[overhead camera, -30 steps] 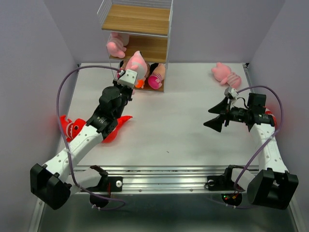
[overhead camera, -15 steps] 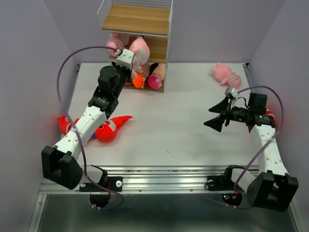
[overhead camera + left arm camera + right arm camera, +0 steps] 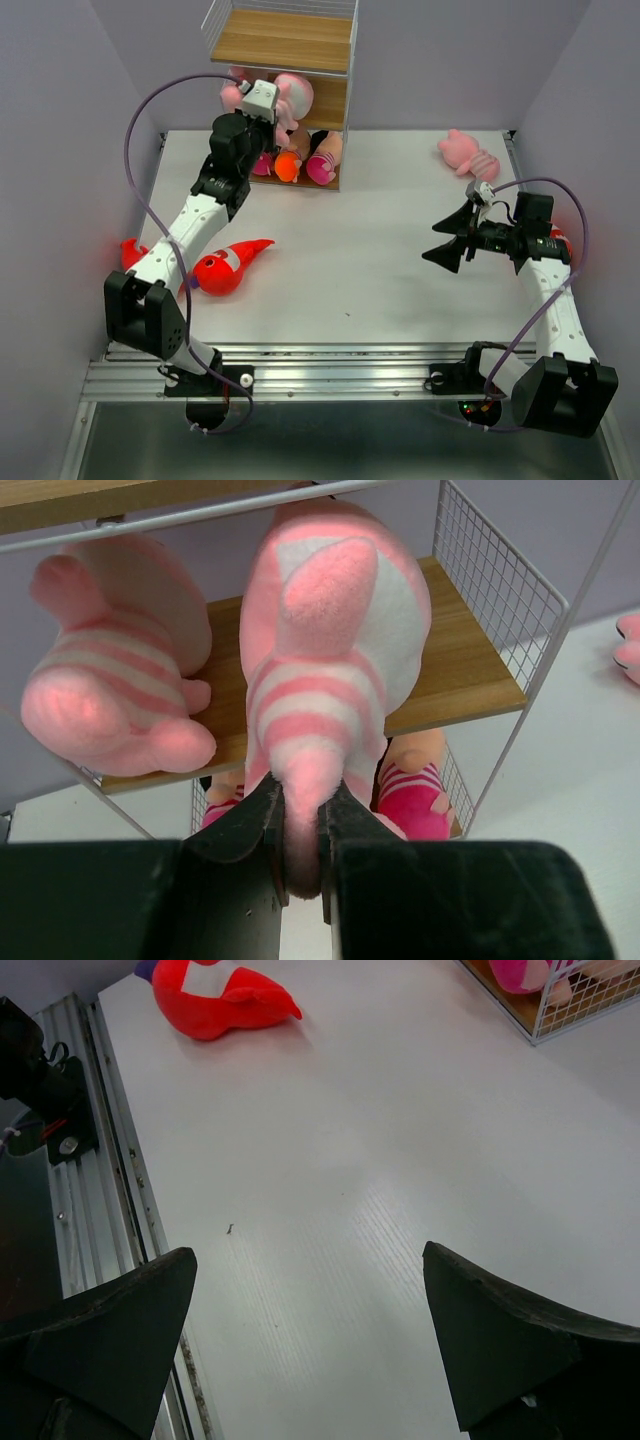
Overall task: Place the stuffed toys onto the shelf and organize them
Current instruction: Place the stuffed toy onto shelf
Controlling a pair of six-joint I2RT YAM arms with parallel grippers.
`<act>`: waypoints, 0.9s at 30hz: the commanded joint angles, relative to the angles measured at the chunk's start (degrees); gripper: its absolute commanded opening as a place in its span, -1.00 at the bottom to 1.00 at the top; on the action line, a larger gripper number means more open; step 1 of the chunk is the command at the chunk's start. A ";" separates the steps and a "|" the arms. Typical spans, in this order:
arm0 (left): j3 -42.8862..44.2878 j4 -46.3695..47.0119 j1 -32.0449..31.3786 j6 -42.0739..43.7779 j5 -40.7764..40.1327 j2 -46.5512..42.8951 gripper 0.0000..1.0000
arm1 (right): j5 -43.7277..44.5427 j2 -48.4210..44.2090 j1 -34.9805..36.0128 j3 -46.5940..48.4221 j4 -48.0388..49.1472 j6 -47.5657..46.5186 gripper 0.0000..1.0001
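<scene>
Clamping the tail end of a pink striped toy (image 3: pixel 330 630), the left gripper (image 3: pixel 298 830) holds it with its long axis pointing straight ahead into the shelf (image 3: pixel 470 670), at the middle board's front edge. A second pink toy (image 3: pixel 120 690) sits just to its left, and the wire side panel (image 3: pixel 490 590) stands to its right. The right gripper (image 3: pixel 307 1252) hovers well apart over the table, jaws wide and empty.

Robotics lab test cell. Plain lavender walls (image 3: pixel 60 120) are closing in a white table (image 3: pixel 380 230) on three sides; left arm (image 3: pixel 185 228) and right arm (image 3: pixel 555 300), both cabled, are sitting bolted to an aluminium rail (image 3: pixel 340 375) along the frame's bottom.
</scene>
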 commanded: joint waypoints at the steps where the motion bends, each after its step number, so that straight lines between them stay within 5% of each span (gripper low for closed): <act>1: 4.74 3.79 0.71 -1.72 0.45 0.63 -1.00 | 0.00 -0.68 0.41 -0.23 1.80 0.50 1.00; 15: 15.90 2.03 1.42 -3.91 -4.55 9.95 -1.00 | 0.52 -0.33 0.41 -0.23 1.80 0.32 1.00; 27: 16.35 1.94 1.51 -4.00 -11.50 13.29 -1.00 | 0.96 -0.15 0.41 -0.14 1.71 0.06 1.00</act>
